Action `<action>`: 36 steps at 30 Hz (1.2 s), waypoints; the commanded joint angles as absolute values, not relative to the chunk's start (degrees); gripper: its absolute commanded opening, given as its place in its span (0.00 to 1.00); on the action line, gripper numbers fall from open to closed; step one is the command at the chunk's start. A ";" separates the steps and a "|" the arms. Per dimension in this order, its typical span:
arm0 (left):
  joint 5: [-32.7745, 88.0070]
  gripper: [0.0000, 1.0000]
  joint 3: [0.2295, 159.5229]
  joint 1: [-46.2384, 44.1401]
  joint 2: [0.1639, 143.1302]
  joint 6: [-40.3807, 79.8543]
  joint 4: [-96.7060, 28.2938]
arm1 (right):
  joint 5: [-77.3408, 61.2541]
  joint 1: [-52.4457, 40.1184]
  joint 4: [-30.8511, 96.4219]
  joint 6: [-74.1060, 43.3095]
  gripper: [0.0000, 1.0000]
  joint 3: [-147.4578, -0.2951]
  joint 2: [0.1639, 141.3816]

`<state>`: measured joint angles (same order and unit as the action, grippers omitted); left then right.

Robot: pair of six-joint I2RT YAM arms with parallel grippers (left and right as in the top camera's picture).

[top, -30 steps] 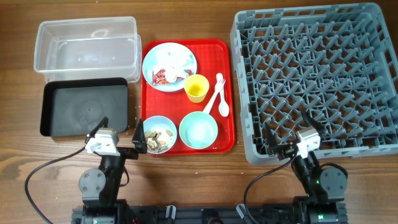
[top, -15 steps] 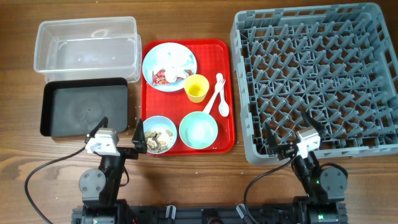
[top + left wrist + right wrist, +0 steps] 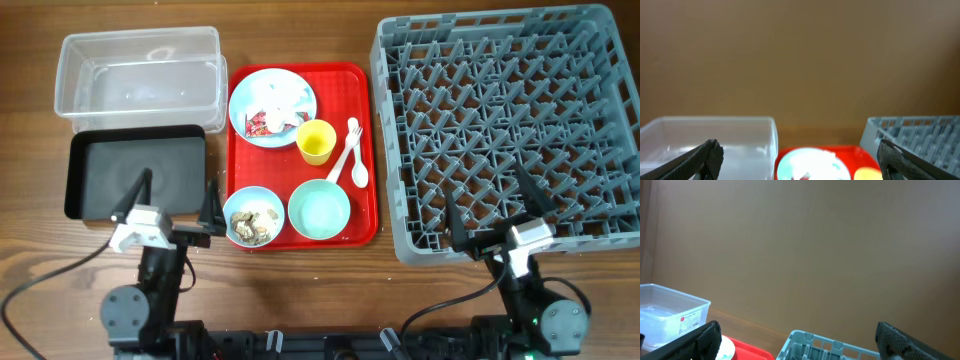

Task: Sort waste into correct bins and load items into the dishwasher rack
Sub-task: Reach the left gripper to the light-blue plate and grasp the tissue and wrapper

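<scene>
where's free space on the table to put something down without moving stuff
The widest bare table is on the robot's side of the red tray. The black tray and clear tub hold nothing visible. The red tray is crowded, and its gap to the rack is narrow.

Desk: brown wood-grain top, grain running left to right, a few darker streaks and knots; it fills the overhead view to every edge. Wall: plain flat brown behind the desk, matte, unmarked in both wrist views. Darker vertical strip along the left edge of the right wrist view (a corner or a panel, cannot tell). Light: soft and even, only faint shadows on the wood, wall slightly darker toward its right
</scene>
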<state>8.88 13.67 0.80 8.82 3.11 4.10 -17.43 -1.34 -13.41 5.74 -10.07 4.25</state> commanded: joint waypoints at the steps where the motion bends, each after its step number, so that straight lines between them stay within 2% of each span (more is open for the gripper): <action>1: 12.43 1.00 23.29 0.58 20.12 -5.82 3.42 | -16.51 -1.52 -13.72 7.53 1.00 -15.97 12.51; 4: 12.86 1.00 35.18 0.58 34.79 -10.33 -1.10 | -16.53 -1.54 -13.47 7.51 1.00 -22.44 23.46; 8: 17.34 1.00 58.24 0.58 57.74 -10.33 -14.39 | -16.56 -1.54 -8.54 7.51 1.00 -36.82 38.63; 13: 18.59 1.00 100.16 -4.25 91.59 -13.80 -46.24 | -16.51 -1.52 20.23 7.51 1.00 -64.51 59.13; 16: 17.67 1.00 117.25 -8.69 106.37 -15.05 -60.49 | -16.51 -1.52 38.61 7.51 1.00 -78.46 71.68; 20: 17.23 1.00 119.09 -13.69 118.76 -14.35 -63.55 | -16.56 -1.54 47.48 5.06 1.00 -79.81 84.23; 24: 18.61 1.00 119.09 -14.79 124.22 -14.37 -63.59 | -18.52 -1.54 51.62 1.50 1.00 -79.81 88.86; 25: 18.02 1.00 119.09 -14.79 126.72 -14.37 -63.59 | -19.42 -1.54 51.70 1.52 0.96 -79.81 88.97; 29: 12.08 1.00 119.09 -14.72 133.38 -14.35 -63.53 | -21.10 -1.54 52.56 1.43 0.92 -79.81 86.21; 31: 11.09 1.00 118.89 -14.72 135.96 -13.74 -63.51 | -27.07 -1.54 52.07 1.28 0.89 -80.03 80.97; 34: 5.39 1.00 118.85 -14.72 138.56 -12.82 -63.48 | -22.48 -1.52 51.48 0.95 0.89 -82.81 70.96; 36: 3.92 0.94 118.72 -14.74 139.52 -12.84 -63.59 | -16.01 -1.52 51.20 -0.73 0.86 -83.64 64.97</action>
